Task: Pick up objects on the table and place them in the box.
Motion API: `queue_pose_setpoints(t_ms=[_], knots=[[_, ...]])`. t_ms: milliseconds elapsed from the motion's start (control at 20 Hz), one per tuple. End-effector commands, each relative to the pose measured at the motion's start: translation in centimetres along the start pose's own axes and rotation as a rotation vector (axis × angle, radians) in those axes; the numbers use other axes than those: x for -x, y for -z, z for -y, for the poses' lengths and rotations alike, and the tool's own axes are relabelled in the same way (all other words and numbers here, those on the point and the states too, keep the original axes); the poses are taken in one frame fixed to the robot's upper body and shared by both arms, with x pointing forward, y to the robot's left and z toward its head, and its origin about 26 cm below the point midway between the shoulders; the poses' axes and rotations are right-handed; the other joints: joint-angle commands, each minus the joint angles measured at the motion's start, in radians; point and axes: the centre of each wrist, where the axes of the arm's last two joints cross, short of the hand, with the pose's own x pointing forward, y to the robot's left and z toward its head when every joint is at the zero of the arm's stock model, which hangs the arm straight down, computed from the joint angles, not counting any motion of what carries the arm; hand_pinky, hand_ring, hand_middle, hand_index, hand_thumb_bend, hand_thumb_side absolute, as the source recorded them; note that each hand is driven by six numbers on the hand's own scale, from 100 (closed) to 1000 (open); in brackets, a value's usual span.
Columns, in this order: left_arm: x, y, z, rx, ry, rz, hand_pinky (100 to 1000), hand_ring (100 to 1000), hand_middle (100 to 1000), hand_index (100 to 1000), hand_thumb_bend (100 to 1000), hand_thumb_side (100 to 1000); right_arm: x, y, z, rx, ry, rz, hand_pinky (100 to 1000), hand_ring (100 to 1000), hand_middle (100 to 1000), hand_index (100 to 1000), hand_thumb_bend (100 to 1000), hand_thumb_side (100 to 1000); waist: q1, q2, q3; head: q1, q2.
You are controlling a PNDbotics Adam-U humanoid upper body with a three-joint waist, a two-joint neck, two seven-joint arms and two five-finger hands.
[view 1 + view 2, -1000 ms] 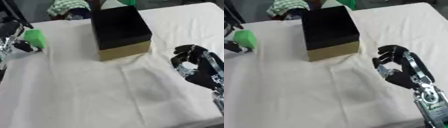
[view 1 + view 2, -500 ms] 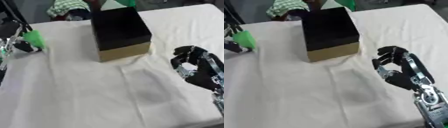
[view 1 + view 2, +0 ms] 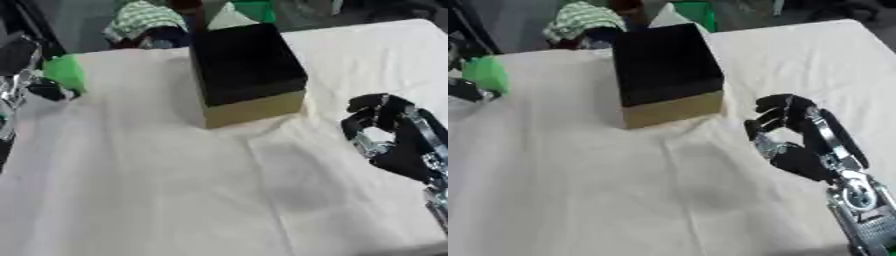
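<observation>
pale cloth covers the tabletop (image 3: 175, 200), and at its far left edge the green object (image 3: 64, 72) is raised off the cloth in the left hand (image 3: 44, 89), whose dark fingers seem curled under it, presumably to carry it across. the box (image 3: 245, 75) stands open-topped well to its right, ready to take it, while the right hand (image 3: 798, 135) hovers idle beside the box, fingers curled on nothing.
</observation>
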Motion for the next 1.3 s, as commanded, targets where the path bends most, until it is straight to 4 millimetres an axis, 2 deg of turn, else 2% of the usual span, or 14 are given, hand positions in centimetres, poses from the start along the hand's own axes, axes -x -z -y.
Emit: queue_pose_setpoints(t_ms=[50, 300, 550, 900, 1300], knots=[[-1.2, 0.6, -2.8, -0.062, -0.027, 0.068, 642, 503, 294, 680, 695, 100, -0.2, 0.1, 0.4, 0.006, -0.001, 0.011, 600, 633, 633, 737, 282, 315, -0.006, -0.028, 0.008, 0.003, 0.009], [-4.9, 1.0, -3.7, -0.069, -0.093, 0.191, 634, 501, 294, 677, 682, 100, -0.1, 0.0, 0.2, -0.004, 0.01, 0.008, 600, 634, 634, 737, 282, 308, -0.015, -0.051, 0.032, 0.01, 0.018], [-8.7, 1.2, -4.1, -0.073, -0.156, 0.293, 628, 500, 295, 676, 675, 100, -0.1, 0.0, 0.0, -0.015, 0.02, 0.006, 601, 634, 634, 738, 281, 304, -0.024, -0.069, 0.035, 0.024, 0.021], [-14.2, 1.0, -2.8, -0.025, -0.245, 0.428, 623, 502, 298, 676, 662, 100, -0.3, 0.2, -0.5, -0.04, 0.038, 0.014, 601, 634, 634, 738, 280, 302, -0.031, -0.082, 0.021, 0.033, 0.016], [-19.1, 0.5, -0.9, -0.009, -0.311, 0.527, 619, 507, 301, 676, 658, 100, -0.9, 0.9, -1.2, -0.085, 0.056, 0.041, 602, 633, 633, 736, 279, 305, -0.035, -0.077, -0.005, 0.05, 0.006]])
